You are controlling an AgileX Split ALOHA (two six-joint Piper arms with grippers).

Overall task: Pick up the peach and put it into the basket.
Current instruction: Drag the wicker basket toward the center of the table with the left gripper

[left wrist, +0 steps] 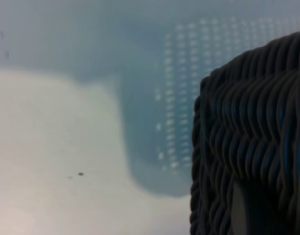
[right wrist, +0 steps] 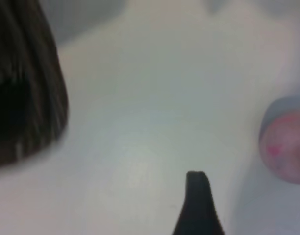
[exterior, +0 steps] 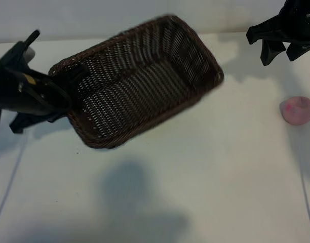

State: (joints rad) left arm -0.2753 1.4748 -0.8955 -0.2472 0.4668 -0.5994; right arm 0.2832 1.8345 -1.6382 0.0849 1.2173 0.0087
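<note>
The left pincer grips the tilted basket by its rim, while the right pincer, open and empty, hovers clear of the peach on the surface.

I see the basket as dark woven wicker, rough and ribbed. The peach at my three o'clock looks matt, faintly fuzzy. The table is smooth and pale.

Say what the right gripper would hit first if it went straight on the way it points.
Probably bare table. The right gripper points steeply down, fingers open, with the peach off to one side; depth is unclear.
</note>
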